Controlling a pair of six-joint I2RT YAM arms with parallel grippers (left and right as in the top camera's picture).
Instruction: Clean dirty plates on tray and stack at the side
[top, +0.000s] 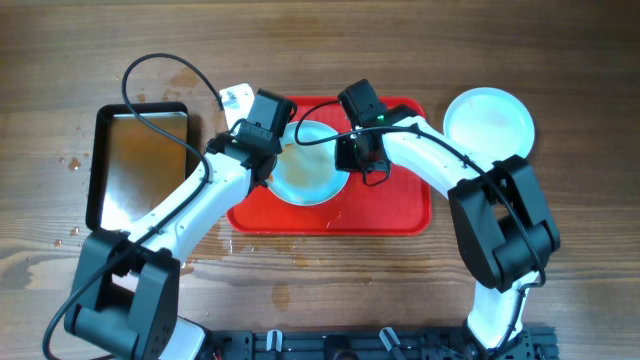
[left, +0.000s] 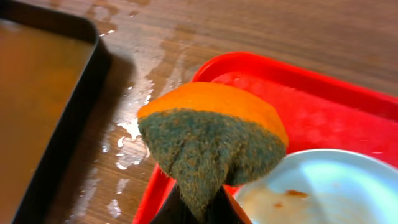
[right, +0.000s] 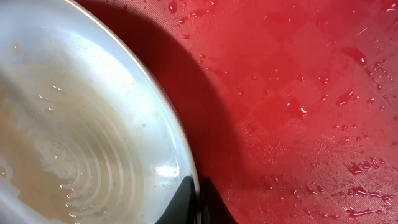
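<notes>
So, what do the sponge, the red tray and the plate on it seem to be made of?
The sponge: soft orange foam with a coarse dark-green scouring layer, fibrous and folded. The tray: probably hard plastic, glossy red with a fine grid texture, wet with droplets. The plate: smooth, pale, glossy, with faint rings; plastic or glazed ceramic, I cannot tell which.

This looks like a robotics lab set up as a mock dishwashing station rather than a working kitchen. A white-and-black left arm (top: 190, 205) and right arm (top: 430, 155) rise from a black mounting rail (top: 400, 345) at the edge of a wooden bench (top: 580, 60), with a loose cable (top: 160, 65) looping overhead. The left tool (left: 199, 208) grips a sponge (left: 211, 134). The right tool (right: 196, 199) pinches the rim of a plate (right: 93, 124). A red tray (top: 390, 215) lies beneath both tools. A metal pan (top: 140, 160) and water puddles (left: 134, 134) lie outward of the left tool.
</notes>
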